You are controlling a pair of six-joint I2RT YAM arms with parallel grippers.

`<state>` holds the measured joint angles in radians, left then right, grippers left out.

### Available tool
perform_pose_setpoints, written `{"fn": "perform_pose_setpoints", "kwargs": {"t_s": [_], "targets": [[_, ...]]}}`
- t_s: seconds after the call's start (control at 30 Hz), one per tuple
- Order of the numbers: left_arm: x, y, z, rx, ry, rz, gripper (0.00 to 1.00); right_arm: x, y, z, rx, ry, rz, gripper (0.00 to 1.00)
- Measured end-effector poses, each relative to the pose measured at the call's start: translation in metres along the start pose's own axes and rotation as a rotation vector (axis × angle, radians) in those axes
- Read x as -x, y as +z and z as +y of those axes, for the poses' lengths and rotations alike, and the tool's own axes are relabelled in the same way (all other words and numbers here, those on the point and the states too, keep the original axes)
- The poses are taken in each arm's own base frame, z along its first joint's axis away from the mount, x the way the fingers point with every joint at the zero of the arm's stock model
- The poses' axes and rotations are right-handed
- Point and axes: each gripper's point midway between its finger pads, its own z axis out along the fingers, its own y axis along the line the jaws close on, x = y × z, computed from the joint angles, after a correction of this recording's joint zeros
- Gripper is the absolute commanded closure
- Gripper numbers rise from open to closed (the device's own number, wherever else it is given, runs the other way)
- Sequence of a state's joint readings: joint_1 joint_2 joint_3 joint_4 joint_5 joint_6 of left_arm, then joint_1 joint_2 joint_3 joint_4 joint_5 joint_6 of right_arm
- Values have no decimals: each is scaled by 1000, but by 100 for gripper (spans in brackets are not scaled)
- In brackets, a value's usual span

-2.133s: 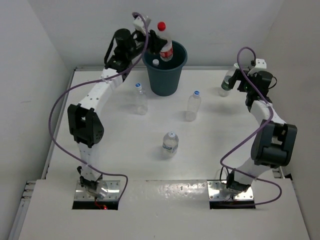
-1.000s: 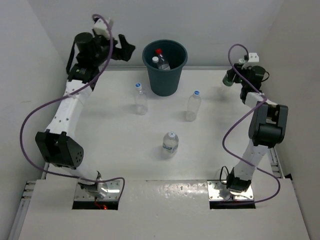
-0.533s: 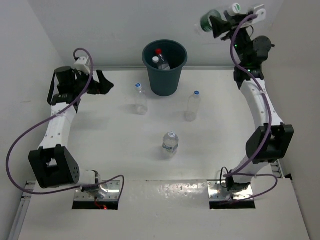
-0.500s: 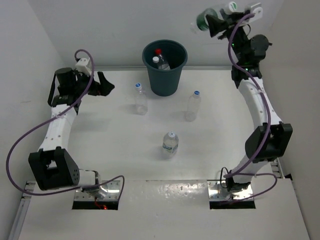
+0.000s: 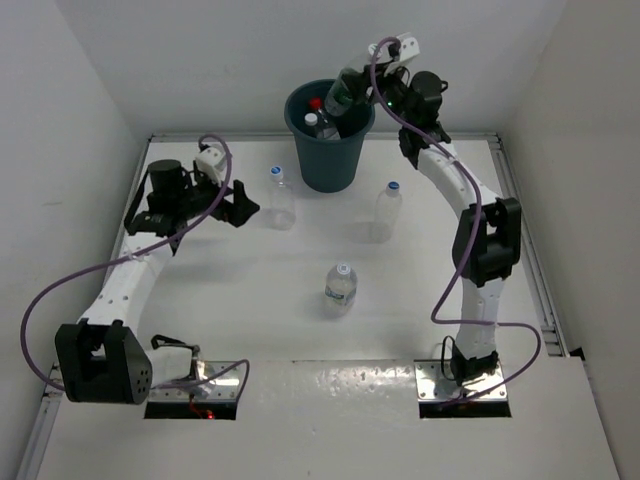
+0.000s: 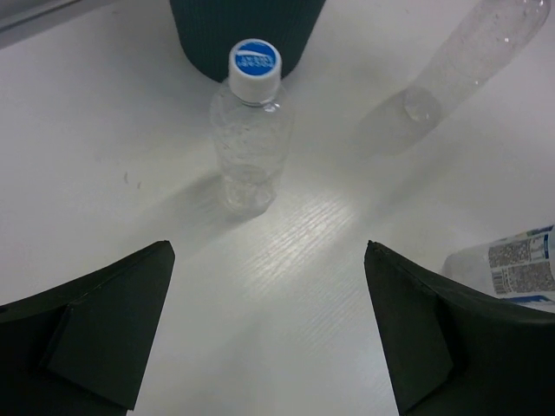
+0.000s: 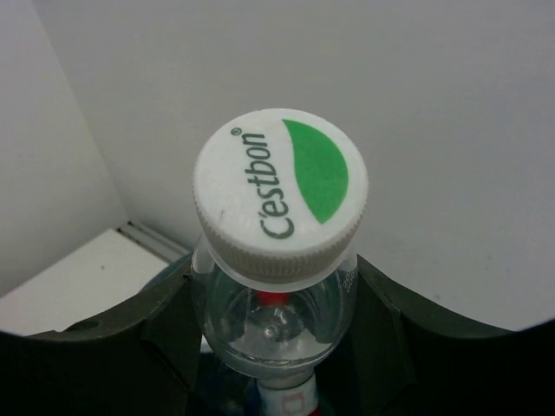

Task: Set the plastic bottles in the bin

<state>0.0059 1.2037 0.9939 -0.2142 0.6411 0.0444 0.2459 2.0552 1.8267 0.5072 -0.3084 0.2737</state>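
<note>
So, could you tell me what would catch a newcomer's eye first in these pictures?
The right gripper holds a green-labelled bottle tilted over the dark teal bin at the far edge of the table, where two bottles already lie. On the left, the open left gripper faces a blue-capped bottle standing just before the bin.

- You had a white table [image 5: 300,330] before you, its top matte.
- A glossier white strip [image 5: 330,385] ran along the near edge.
- Plain white walls [image 5: 180,60] closed it in on your left, back and right.
- A metal rail [image 5: 530,270] lined the right edge.
- Your left wrist view caught a small dark scuff [image 6: 127,180] on the tabletop.
</note>
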Motion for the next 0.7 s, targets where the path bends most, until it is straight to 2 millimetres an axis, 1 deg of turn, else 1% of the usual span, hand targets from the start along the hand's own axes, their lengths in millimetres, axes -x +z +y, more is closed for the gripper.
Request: {"fn": "perform_pose_setpoints", "kwargs": {"t_s": [0.03, 0.1, 0.13, 0.23, 0.37, 0.47, 0.53, 0.6, 0.7], "targets": [[-5, 4, -5, -9, 7, 9, 1, -7, 0, 2, 1, -3, 17, 89], [-12, 13, -14, -27, 20, 27, 1, -16, -1, 4, 1, -11, 47, 55], [-14, 19, -19, -35, 28, 34, 1, -20, -1, 7, 4, -16, 57, 29], [-22, 38, -23, -38, 46, 56, 1, -29, -2, 10, 6, -27, 89, 2], [-37, 64, -15, -3, 54, 95, 1, -37, -7, 17, 10, -36, 132, 1], [-42, 84, -2, 40, 57, 113, 1, -32, -12, 23, 15, -33, 147, 1], [-43, 96, 8, 68, 58, 112, 1, -21, -16, 28, 19, -32, 145, 1], [-44, 105, 16, 90, 57, 108, 1, -7, -27, 33, 22, -28, 147, 1], [-42, 119, 24, 102, 59, 92, 1, 29, -51, 41, 32, -20, 128, 1]]}}
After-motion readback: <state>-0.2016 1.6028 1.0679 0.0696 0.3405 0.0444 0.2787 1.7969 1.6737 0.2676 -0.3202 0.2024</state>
